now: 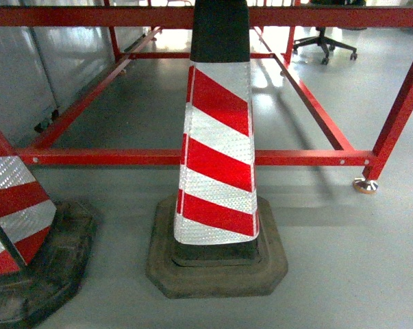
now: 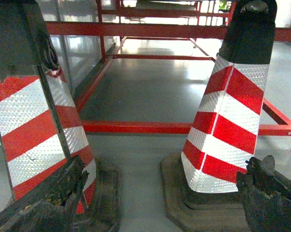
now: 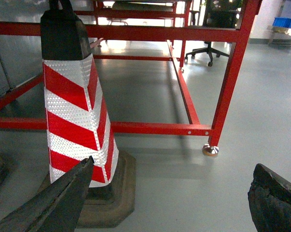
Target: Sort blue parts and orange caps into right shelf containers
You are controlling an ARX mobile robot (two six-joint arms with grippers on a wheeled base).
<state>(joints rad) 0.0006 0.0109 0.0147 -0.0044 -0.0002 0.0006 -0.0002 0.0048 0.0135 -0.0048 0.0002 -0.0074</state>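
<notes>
No blue parts, orange caps or right shelf containers show in any view. In the left wrist view my left gripper [image 2: 167,166] is open, its dark fingers [image 2: 53,198] spread wide over bare grey floor between two cones. In the right wrist view my right gripper [image 3: 175,166] is also open and holds nothing, with one finger [image 3: 53,203] in front of a cone's base. Neither gripper appears in the head view.
A red-and-white striped traffic cone [image 1: 218,157] stands directly ahead, and a second cone [image 1: 14,226] stands at the left. Behind them is a red steel frame [image 1: 295,157] with a foot [image 1: 365,184] on the grey floor. An office chair [image 1: 326,41] and blue bins [image 3: 285,21] are far off.
</notes>
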